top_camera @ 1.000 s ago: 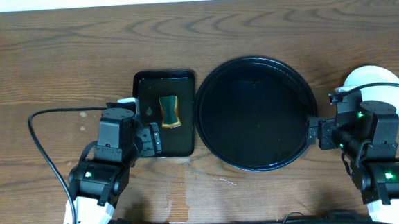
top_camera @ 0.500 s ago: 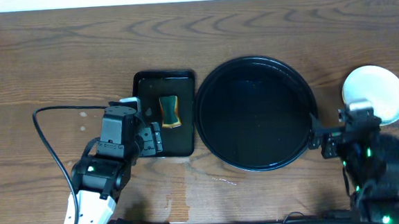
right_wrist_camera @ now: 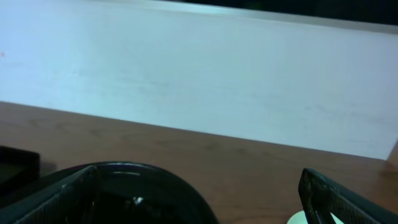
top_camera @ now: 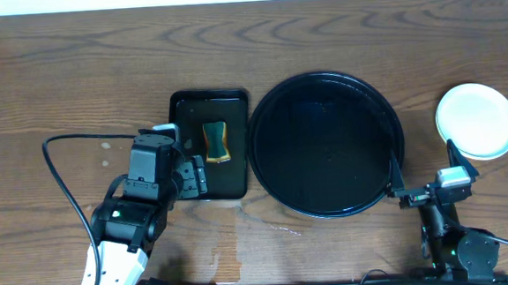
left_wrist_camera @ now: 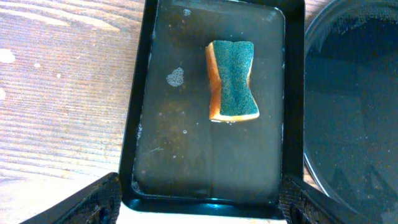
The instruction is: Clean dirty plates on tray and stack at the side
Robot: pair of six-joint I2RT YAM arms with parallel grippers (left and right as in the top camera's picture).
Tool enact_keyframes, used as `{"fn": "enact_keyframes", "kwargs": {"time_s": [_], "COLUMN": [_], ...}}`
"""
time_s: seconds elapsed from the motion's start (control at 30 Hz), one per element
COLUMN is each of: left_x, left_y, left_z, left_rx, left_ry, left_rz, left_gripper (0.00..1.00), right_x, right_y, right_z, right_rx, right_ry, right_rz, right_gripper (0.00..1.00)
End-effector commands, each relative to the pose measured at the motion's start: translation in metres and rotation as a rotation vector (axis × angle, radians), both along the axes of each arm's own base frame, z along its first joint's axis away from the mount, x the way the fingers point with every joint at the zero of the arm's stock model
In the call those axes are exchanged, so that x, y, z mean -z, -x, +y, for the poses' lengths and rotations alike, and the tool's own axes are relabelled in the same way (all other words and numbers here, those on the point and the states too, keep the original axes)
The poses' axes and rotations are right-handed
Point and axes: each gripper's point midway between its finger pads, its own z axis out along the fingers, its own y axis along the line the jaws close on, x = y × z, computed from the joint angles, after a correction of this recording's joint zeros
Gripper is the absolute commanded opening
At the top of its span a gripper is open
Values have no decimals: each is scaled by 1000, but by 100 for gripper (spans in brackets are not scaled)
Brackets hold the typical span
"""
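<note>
The round black tray (top_camera: 325,144) lies mid-table with nothing on it; its rim also shows in the left wrist view (left_wrist_camera: 354,93) and its dark dome low in the right wrist view (right_wrist_camera: 124,186). The plates (top_camera: 476,121) show as one pale round disc on the wood to the tray's right; I cannot tell how many are stacked there. My right gripper (top_camera: 425,166) stands open near the front edge, between tray and plates, holding nothing (right_wrist_camera: 193,199). My left gripper (top_camera: 194,177) hangs open over the near end of the small rectangular tray (left_wrist_camera: 202,205).
A small rectangular black tray (top_camera: 210,145) left of the round one holds water and a green-and-yellow sponge (left_wrist_camera: 233,79). A black cable (top_camera: 62,185) loops across the wood at the left. A pale wall lies beyond the table's far edge.
My right arm has drawn back from beside the plates toward the front edge, uncovering the whole disc. The left arm has barely shifted.
</note>
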Motion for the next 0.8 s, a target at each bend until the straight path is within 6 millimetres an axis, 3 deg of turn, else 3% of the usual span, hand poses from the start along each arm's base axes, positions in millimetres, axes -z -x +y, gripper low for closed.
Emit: {"fn": "enact_keyframes", "kwargs": {"time_s": [0.0, 0.13, 0.3, 0.77], "left_x": [4, 4, 4, 4], "left_y": [1, 1, 1, 1], "left_z": [1, 1, 1, 1], "left_rx": [-11, -11, -11, -11], "left_ry": [-5, -4, -5, -5], "left_rz": [10, 10, 10, 10], "left_gripper": [81, 82, 82, 82], "right_x": [5, 20, 60, 61], "right_y": [-2, -5, -6, -6], "right_z": [-11, -21, -18, -16], "right_rx": [68, 121, 107, 95], "right_ry": [-13, -18, -12, -22], "right_rz": [-10, 21, 177, 183], "right_gripper": [99, 99, 99, 99]}}
